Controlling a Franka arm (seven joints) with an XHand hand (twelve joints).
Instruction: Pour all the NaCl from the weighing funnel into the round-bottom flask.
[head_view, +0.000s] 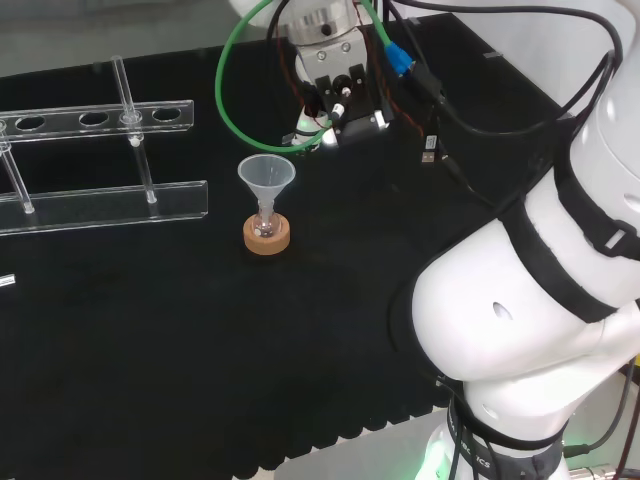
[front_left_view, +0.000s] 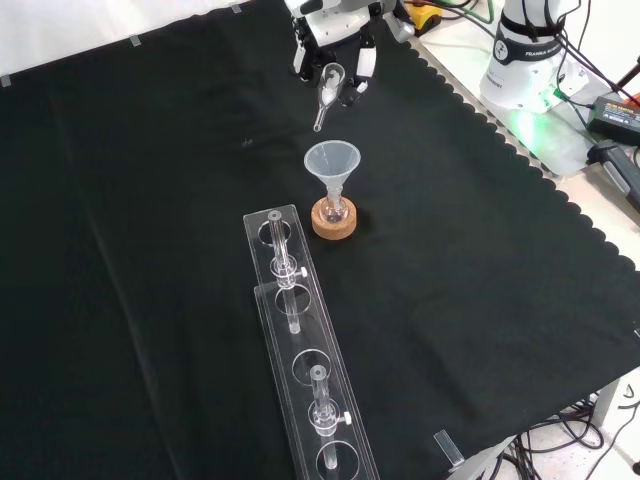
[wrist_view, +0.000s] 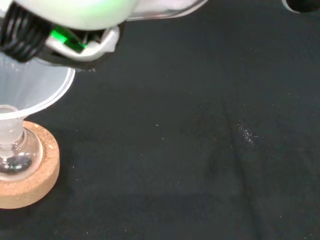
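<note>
Your bench is draped in black cloth and mostly bare around the work; in the front view a long clear test-tube rack runs from just below the flask toward the near edge, and in the head view it lies well to the left, so it leaves you free room on the arm's side. The hand comes in at the top of the front view, and its fingers are curled round a small clear weighing funnel, whose narrow stem points down and slightly left. You cannot tell from here how much NaCl is left in it.

The relation that matters: the round-bottom flask sits on a cork ring with a clear plastic funnel standing upright in its neck. In the front view the weighing funnel's tip hangs above and just short of that funnel's mouth, apart from it, on the arm's side. In the head view the hand is up and to the right of the funnel. You likely need to carry the tip over the mouth before tipping further.

A few pale grains lie on the cloth beside the stand, possibly spilled salt
</note>
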